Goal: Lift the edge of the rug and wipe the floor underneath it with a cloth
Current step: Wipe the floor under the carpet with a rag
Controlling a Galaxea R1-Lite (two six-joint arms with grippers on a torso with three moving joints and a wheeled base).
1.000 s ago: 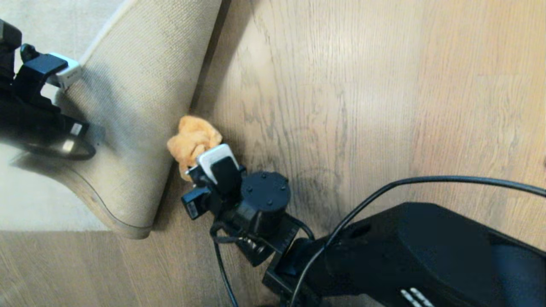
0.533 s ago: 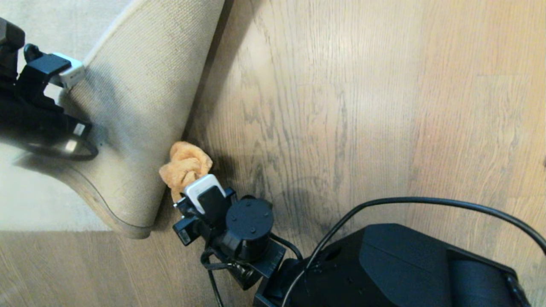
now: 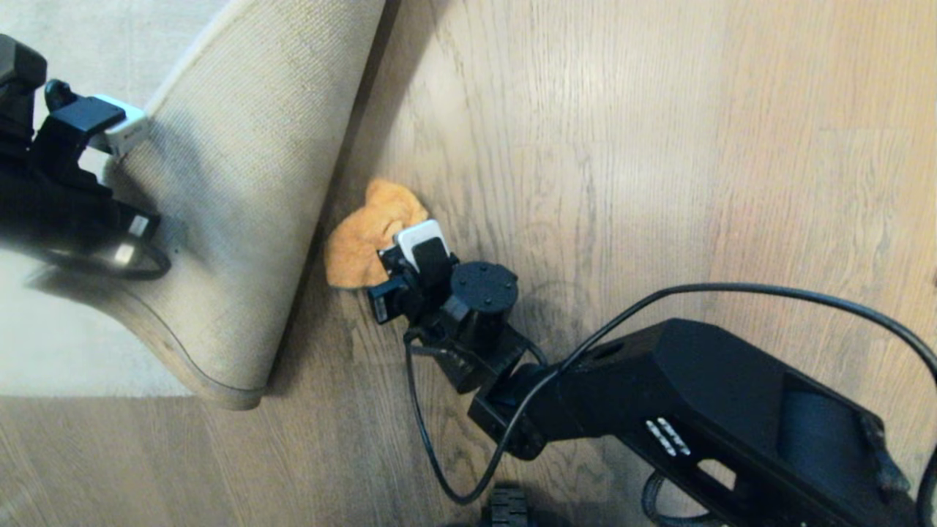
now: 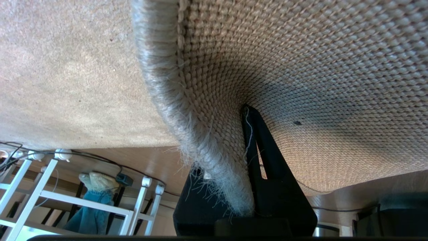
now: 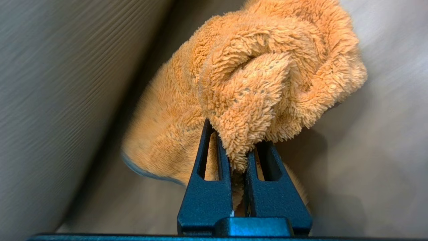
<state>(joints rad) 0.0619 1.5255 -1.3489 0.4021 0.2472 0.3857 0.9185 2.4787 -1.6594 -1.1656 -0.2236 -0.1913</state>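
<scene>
Fingers (image 5: 204, 187) tight on cloth (image 5: 254, 77)

The left gripper (image 3: 121, 132) sits at the far left, its arm coming in from the left border, jaws clamped shut with fabric pinched between them. The right arm (image 3: 695, 410) stretches from the near right toward the centre, where the right gripper (image 3: 399, 252) points left, its fingers (image 5: 204, 187) closed.
</scene>
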